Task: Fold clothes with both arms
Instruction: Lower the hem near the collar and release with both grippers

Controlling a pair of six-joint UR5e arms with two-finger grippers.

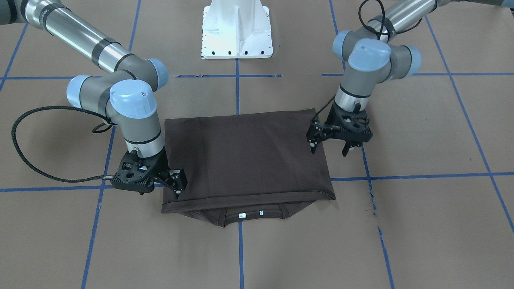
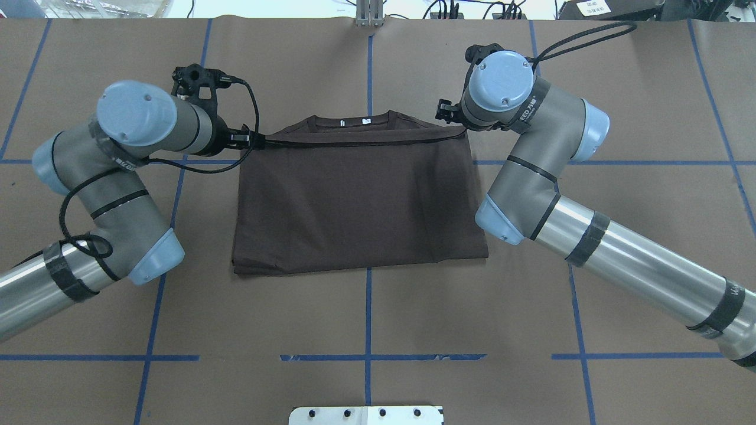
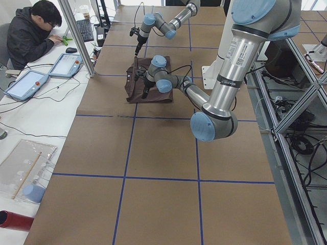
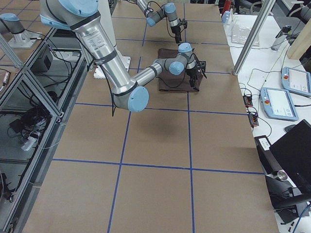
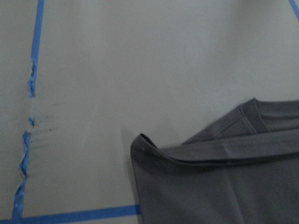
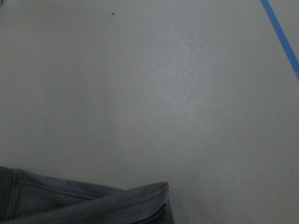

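Collar (image 1: 253, 212) toward 6 o'clock on folded shirt (image 1: 245, 156); lies flat at centre of worktop (image 1: 421, 132). Left gripper (image 1: 329, 151) at shirt's 3 o'clock edge, fingers (image 1: 313, 147) spread wide, gripping nothing. Right gripper (image 1: 159, 192) at 8 o'clock corner, fingers (image 1: 177, 192) likewise wide, empty.

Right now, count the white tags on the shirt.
2: one tag and a second tag, side by side inside the collar. Others may hide under the fold.
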